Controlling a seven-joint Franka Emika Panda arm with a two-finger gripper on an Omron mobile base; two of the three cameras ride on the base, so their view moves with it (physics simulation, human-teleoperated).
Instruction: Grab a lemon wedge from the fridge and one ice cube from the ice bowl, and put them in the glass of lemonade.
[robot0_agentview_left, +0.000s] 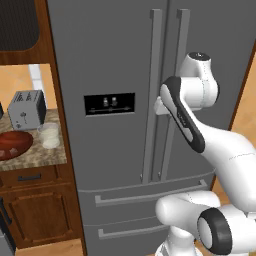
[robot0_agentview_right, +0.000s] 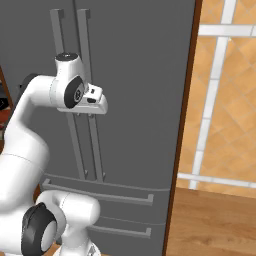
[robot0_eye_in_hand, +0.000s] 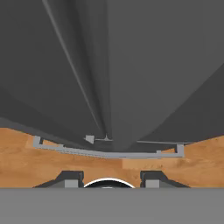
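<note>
Hand view: pincer (robot0_eye_in_hand: 109, 179) spread wide, empty, beside the closed fridge (robot0_eye_in_hand: 131, 65) handles (robot0_eye_in_hand: 98, 87).

Fridge (robot0_agentview_left: 115, 65) doors both closed; interior blocked. Gripper (robot0_eye_in_hand: 108, 178), fingers apart, sits close against the two vertical handles (robot0_agentview_right: 82, 145) at the door seam. Open floor (robot0_agentview_right: 220, 220) right of fridge.

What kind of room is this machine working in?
A kitchen, rendered rather than real: a tall grey steel fridge fills the middle, and beside it a stone-topped counter over wooden cabinets carries a toaster and a wooden bowl.
</note>
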